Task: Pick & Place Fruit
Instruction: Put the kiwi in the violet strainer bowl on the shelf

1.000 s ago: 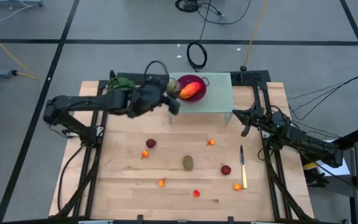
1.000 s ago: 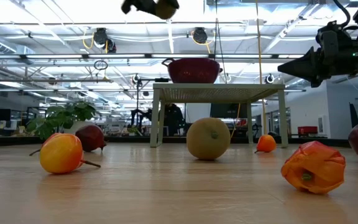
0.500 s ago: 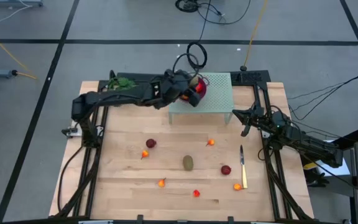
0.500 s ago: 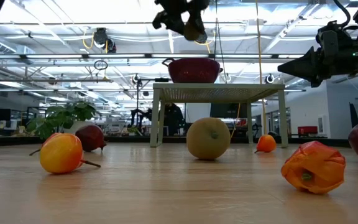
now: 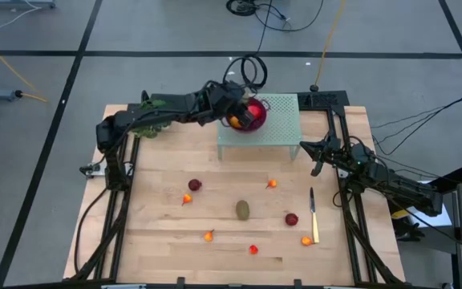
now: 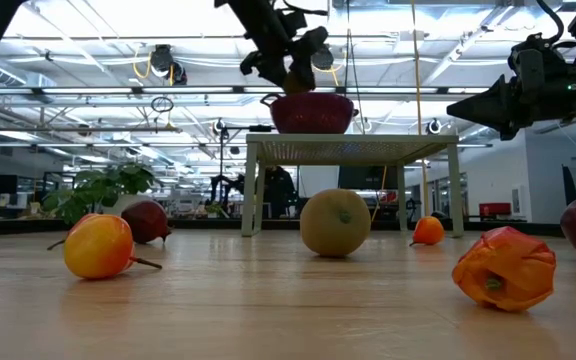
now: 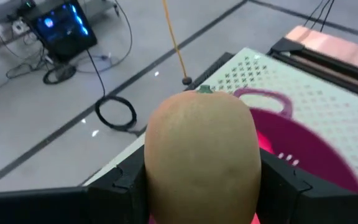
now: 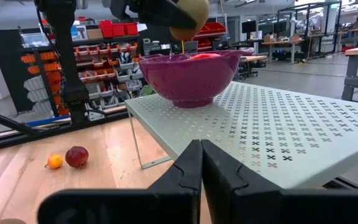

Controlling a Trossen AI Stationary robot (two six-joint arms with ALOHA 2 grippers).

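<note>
A brown-green kiwi [image 7: 201, 155] is pinched by the left gripper [image 5: 235, 112] just above the bowl [image 8: 189, 76].
The left arm is stretched out over the perforated metal stand [image 5: 279, 120]; the kiwi is a matt oval, the bowl beneath it smooth magenta plastic. The right gripper [image 8: 201, 163] is held beside the stand, fingers pressed together. Other fruit [image 5: 242, 210] lies scattered on the wooden table [image 5: 159, 241] below.

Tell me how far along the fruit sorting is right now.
Early on. One orange-red fruit already lies in the bowl on the small perforated table. The left tool holds a kiwi over the bowl. One kiwi and seven small fruits remain on the table. The right tool waits shut beside the perforated table.
</note>
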